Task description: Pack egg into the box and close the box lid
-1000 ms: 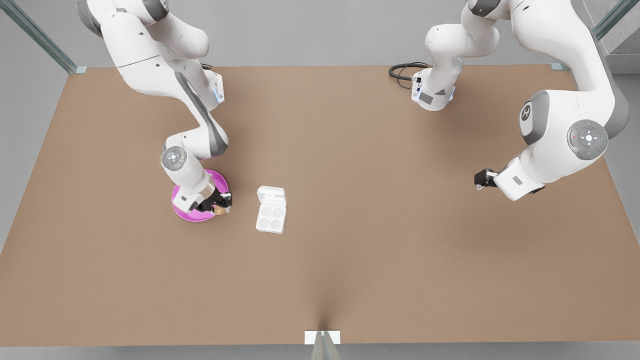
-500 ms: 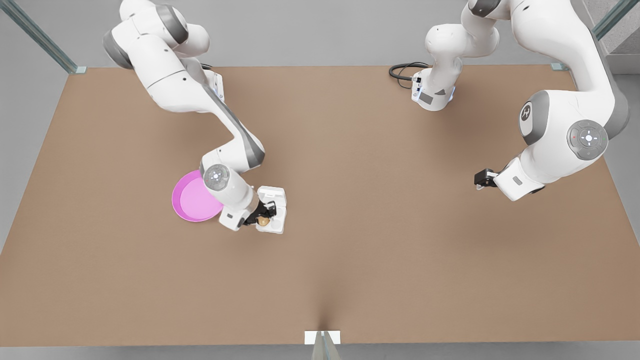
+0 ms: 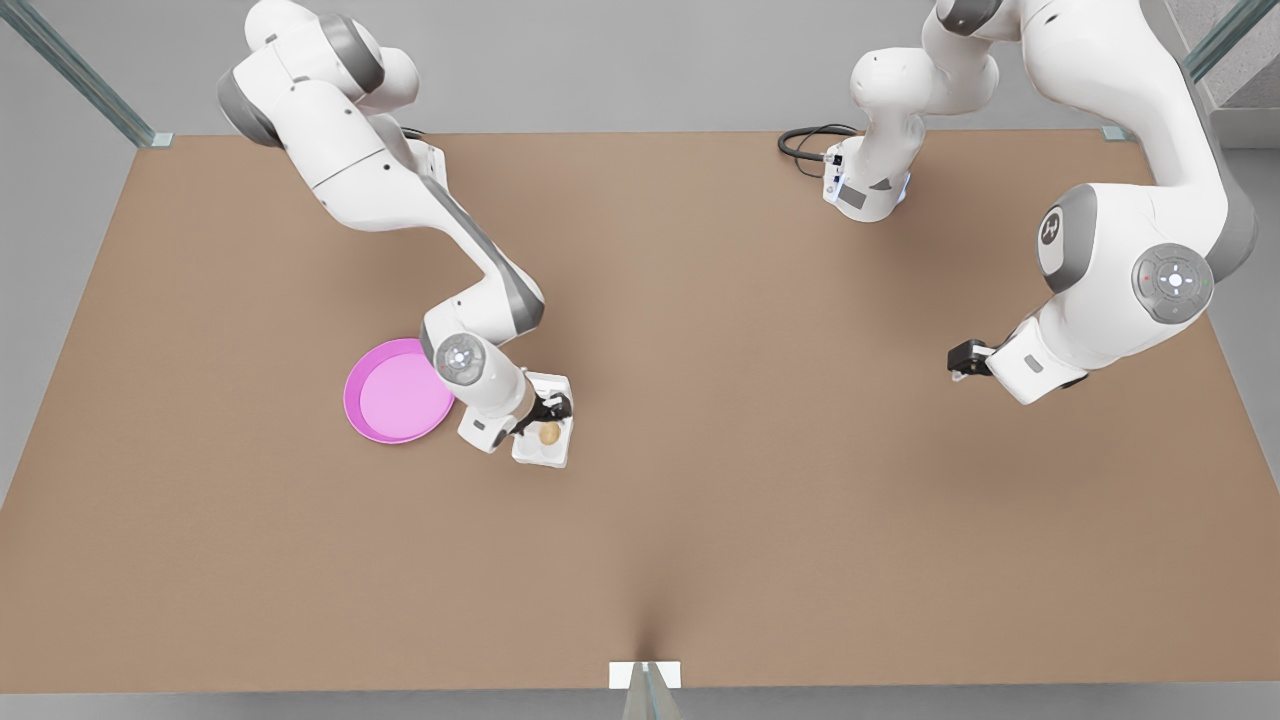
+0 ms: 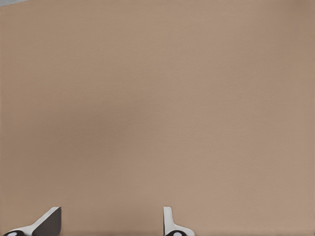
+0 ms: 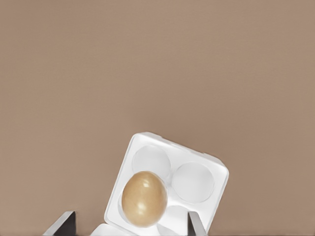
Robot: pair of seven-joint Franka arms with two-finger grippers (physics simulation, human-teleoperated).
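Note:
The tan egg point(image 3: 549, 433) point(image 5: 143, 198) lies in one cup of the white box point(image 3: 533, 452) point(image 5: 220, 171), free of any grip. Just above it my right gripper point(image 3: 553, 409) point(image 5: 130, 223) hangs open, a finger on either side of the egg without touching it. The box lid point(image 3: 556, 382) lies folded open on the far side of the box, partly hidden by that gripper. My left gripper point(image 3: 962, 360) point(image 4: 109, 223) waits open over bare table at the front view's right.
A round pink plate point(image 3: 398, 392) lies on the brown table point(image 3: 700, 520) just to the left of the box in the front view, with nothing on it. A black cable point(image 3: 805, 142) curls by the far arm base.
My right gripper carried the egg from the pink plate across to the box, set it in a cup and opened. The left arm has barely moved.

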